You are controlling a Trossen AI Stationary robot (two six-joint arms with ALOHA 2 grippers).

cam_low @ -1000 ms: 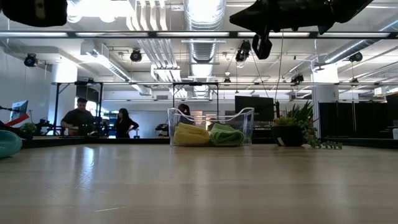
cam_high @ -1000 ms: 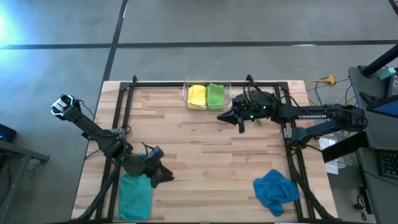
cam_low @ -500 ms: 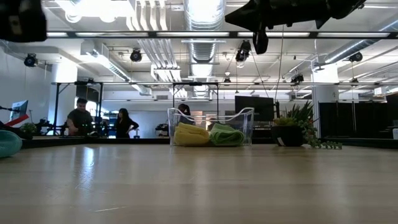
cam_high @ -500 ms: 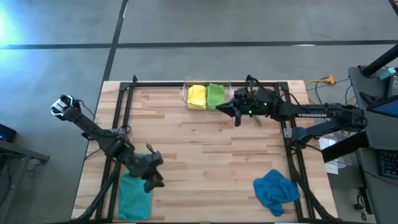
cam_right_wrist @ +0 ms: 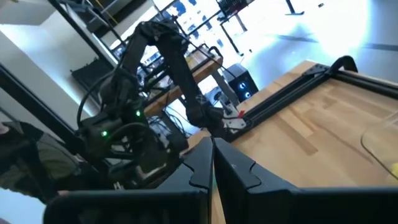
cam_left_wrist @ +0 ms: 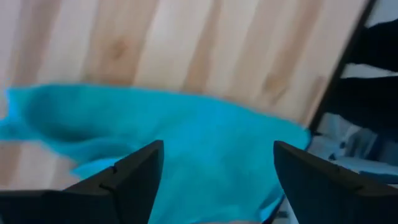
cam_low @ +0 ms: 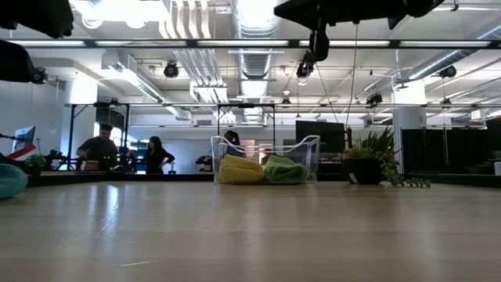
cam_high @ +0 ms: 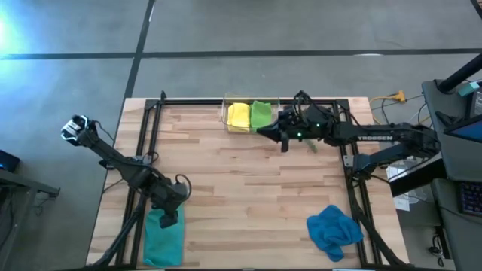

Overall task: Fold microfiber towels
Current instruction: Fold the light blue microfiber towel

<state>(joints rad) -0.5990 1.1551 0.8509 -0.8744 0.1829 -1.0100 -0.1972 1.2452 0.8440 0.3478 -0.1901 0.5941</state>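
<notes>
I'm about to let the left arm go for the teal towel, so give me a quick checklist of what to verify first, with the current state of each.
1. Left gripper open above the teal towel: ok, fingers spread with nothing between them.
2. Teal towel lying flat near the table's front left corner: ok.
3. Right gripper out of the way: ok, shut, raised beside the clear bin far from the teal towel.
4. Blue towel folded: not ok, crumpled at the front right.
5. Yellow towel and lime green towel in the bin: ok.
</notes>
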